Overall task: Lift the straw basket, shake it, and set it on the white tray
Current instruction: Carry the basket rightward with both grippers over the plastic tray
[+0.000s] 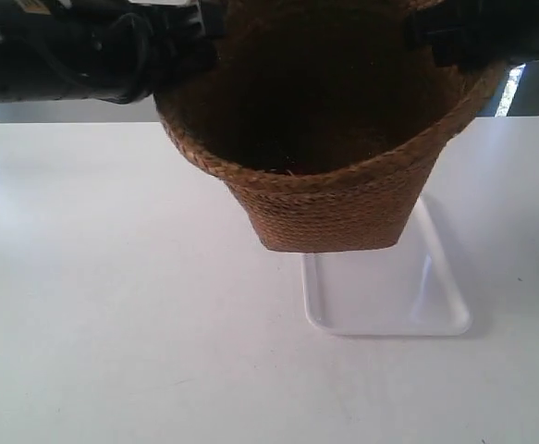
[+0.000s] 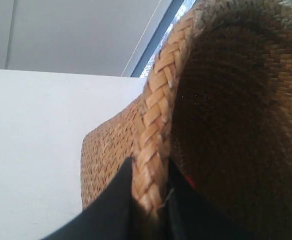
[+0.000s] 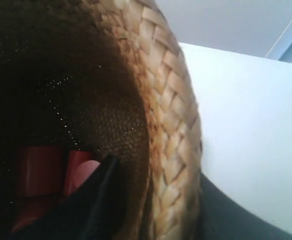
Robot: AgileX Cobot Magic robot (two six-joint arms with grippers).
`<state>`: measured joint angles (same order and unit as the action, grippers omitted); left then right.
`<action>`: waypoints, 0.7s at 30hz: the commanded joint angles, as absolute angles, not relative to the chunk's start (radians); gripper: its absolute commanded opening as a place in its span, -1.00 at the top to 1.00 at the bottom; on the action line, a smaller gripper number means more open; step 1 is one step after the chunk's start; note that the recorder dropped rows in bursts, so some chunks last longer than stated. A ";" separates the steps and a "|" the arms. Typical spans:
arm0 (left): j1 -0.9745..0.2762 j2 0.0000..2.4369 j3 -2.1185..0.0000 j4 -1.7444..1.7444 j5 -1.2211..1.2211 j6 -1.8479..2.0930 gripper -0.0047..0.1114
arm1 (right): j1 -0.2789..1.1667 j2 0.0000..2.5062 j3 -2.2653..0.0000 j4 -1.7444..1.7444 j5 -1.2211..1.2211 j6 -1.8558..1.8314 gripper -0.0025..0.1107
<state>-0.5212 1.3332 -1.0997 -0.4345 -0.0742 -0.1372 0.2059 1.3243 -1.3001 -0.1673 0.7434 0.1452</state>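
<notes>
Straw basket (image 1: 334,203), white tray (image 1: 389,298) (partly hidden)

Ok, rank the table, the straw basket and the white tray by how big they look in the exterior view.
1. table
2. straw basket, though its rim sits close to the camera, which inflates it
3. white tray, partly hidden behind the basket

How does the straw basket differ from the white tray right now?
The straw basket is tall, braided and golden-brown; the white tray is low, smooth and glossy. The basket is tilted; the tray lies flat on the table. Both are open-topped.
</notes>
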 commanded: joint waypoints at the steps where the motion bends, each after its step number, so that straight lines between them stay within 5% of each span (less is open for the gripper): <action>1: -0.563 1.382 -1.121 -0.467 -0.135 -0.142 0.92 | 0.152 1.390 -1.340 -0.184 0.776 0.077 0.96; 21: -0.621 1.575 -1.281 -0.463 -0.107 -0.134 0.92 | 0.011 1.461 -1.360 -0.173 0.897 0.053 0.96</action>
